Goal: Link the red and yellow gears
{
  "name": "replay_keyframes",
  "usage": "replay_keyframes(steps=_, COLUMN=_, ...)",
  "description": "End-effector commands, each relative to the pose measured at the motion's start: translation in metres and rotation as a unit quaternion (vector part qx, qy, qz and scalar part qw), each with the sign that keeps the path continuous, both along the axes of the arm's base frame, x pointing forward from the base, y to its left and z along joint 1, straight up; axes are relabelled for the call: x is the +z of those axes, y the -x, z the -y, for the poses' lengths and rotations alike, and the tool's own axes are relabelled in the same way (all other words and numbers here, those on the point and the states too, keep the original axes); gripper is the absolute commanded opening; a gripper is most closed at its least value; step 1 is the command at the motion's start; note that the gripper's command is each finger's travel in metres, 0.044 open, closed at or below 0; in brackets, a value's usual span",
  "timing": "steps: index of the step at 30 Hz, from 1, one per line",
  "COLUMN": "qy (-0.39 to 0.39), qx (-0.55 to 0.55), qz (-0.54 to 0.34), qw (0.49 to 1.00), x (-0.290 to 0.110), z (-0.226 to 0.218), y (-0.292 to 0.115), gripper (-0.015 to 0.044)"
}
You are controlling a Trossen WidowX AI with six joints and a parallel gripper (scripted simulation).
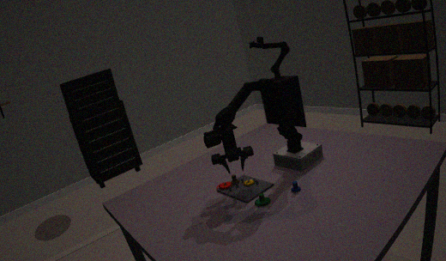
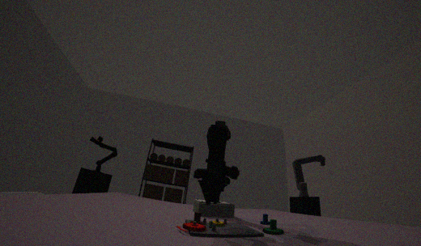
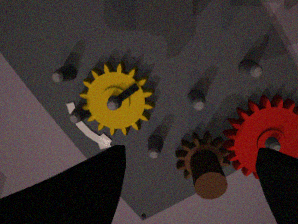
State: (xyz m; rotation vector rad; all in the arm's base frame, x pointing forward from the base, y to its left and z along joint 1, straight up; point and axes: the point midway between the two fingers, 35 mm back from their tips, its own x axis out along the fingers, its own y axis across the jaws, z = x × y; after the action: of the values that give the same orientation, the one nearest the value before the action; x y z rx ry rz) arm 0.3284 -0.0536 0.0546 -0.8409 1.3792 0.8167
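My gripper [image 1: 236, 172] [image 2: 211, 202] [image 3: 190, 156] is open and empty above the grey board [image 1: 249, 196] [image 3: 142, 192]. The brown gear [image 1: 234, 180] [image 2: 197, 217] [image 3: 210, 185] stands between and below the fingertips; its teeth appear to touch those of the red gear [image 1: 225, 185] [image 2: 193, 226] [image 3: 275, 117]. Whether it sits fully flat is hard to tell. The yellow gear [image 1: 249, 182] [image 2: 218, 222] [image 3: 102, 86] stands apart from the brown one. Bare pegs include one [image 3: 153, 151] between brown and yellow and another [image 3: 198, 104] behind it. The green gear [image 1: 262, 201] [image 2: 273, 231] and blue gear [image 1: 295, 188] [image 2: 265, 221] stand on the table.
More bare pegs show in the wrist view: one [image 3: 255, 71] behind the red gear, and two [image 3: 57, 77] [image 3: 75, 116] left of the yellow gear. The white arrow [image 3: 89, 132] curves beside the yellow gear. The arm's pale base [image 1: 298, 155] [image 2: 214, 209] stands behind the board.
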Motion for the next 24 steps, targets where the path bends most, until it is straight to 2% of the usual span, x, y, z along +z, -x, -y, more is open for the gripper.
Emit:
replay_keyframes(steps=1, qy=-0.006, qx=-0.023, qz=0.003, qw=1.0, x=0.001, z=-0.051, y=0.003, gripper=0.0376)
replay_keyframes(steps=4, qy=-0.017, qx=-0.062, qz=0.004, qw=0.998, x=0.0, z=-0.099, y=0.012, gripper=0.044)
replay_keyframes(steps=9, qy=-0.022, qx=-0.132, qz=0.0, qw=0.991, x=-0.001, z=-0.145, y=0.029, gripper=0.044)
replay_keyframes(steps=16, qy=-0.021, qx=-0.301, qz=-0.008, qw=0.954, x=-0.002, z=-0.221, y=0.081, gripper=0.044)
replay_keyframes(steps=24, qy=-0.019, qx=-0.408, qz=-0.009, qw=0.913, x=-0.003, z=-0.256, y=0.125, gripper=0.044)
